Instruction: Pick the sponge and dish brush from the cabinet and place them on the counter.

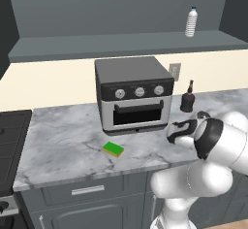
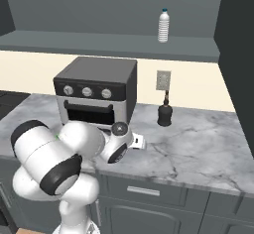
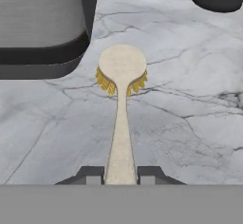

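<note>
Hand (image 3: 121, 176) low over the table (image 3: 190, 123), fingers (image 3: 93, 174) either side of the dish brush (image 3: 121, 90) handle near its tail end. They look clamped on it, pads tight against the cream shaft. Brush points away from the hand, round head forward, yellow bristles down. Whether the bristles touch the stone or hang just above it, cannot tell. Head sits just beside the front corner of the toaster oven (image 3: 42, 23).

Handling, by judgement: brush is light and stiff, the thin handle smooth and narrow, so it could pivot or slide in a tail-end grip. A hold nearer mid-handle would steady it. Bristles give; nothing fragile.

Sponge (image 1: 113, 149) lies flat on the table in front of the oven's left corner, well apart from the hand. Light, soft, compressible; best pinched across the short sides.

Left base view gives the sponge, the oven front and the hand (image 1: 180, 129) right of the oven, near a dark bottle (image 1: 187, 98). Right base view hides the sponge behind the arm, but shows the cabinet (image 2: 109, 42) shelf with a clear bottle (image 2: 163, 26) on it. Hand view alone shows the grip and the brush.
</note>
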